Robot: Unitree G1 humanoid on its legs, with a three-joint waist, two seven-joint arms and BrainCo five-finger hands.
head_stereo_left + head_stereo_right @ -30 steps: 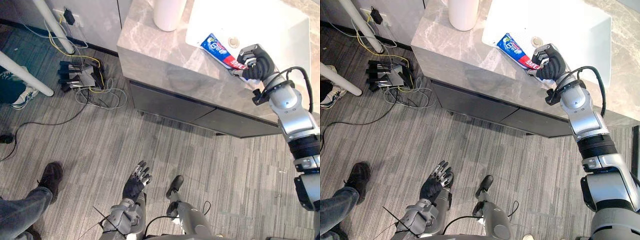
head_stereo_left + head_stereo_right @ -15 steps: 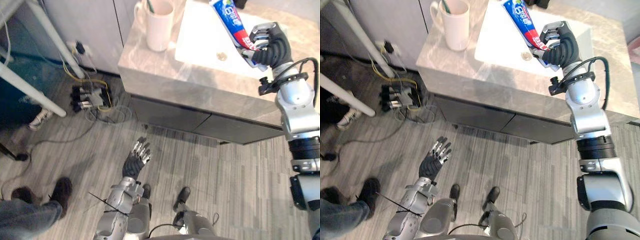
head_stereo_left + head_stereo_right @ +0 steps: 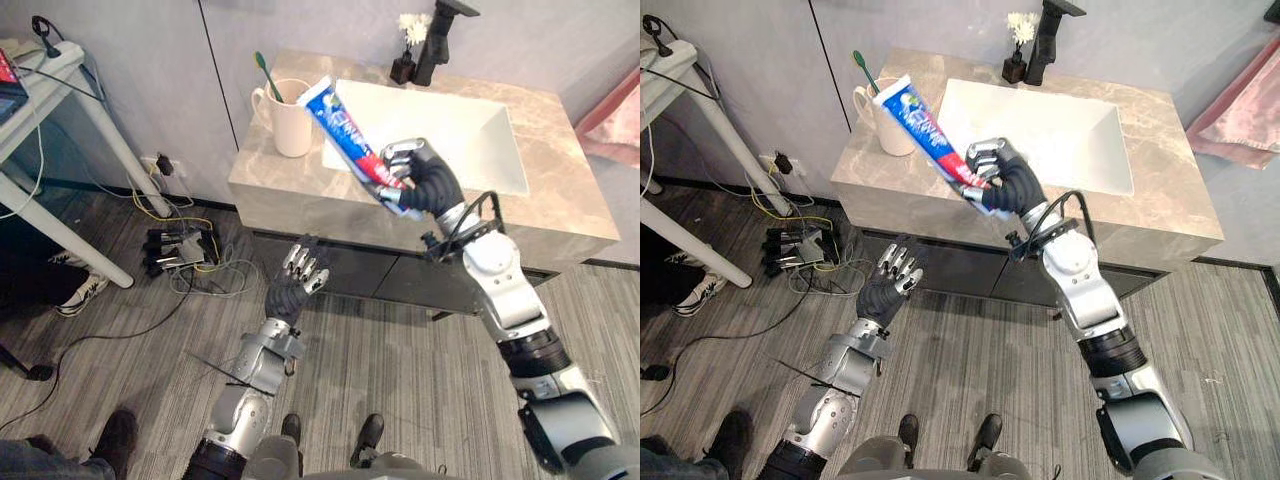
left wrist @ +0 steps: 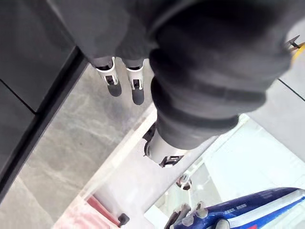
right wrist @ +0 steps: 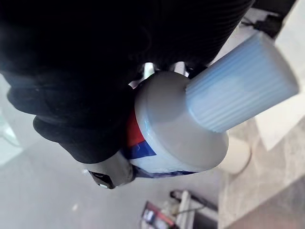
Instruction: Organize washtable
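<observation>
Toothpaste tube (image 3: 343,135) has its lower part hidden in the clenched right hand (image 3: 428,185).

The left arm (image 3: 245,385) is rising from 6 o'clock, and the left robot hand (image 3: 287,297) is holding its fingers (image 3: 305,268) straight and spread, pointing toward 1 o'clock. The right arm (image 3: 500,300) is slanting from 5 o'clock toward 11 o'clock. The right robot hand (image 3: 432,187) is gripping the toothpaste tube (image 3: 345,135) with curled fingers.

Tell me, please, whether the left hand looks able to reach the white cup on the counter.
Probably yes: the left hand is open and empty, low in front of the counter, and the white cup stands at its left end with nothing in between.
</observation>
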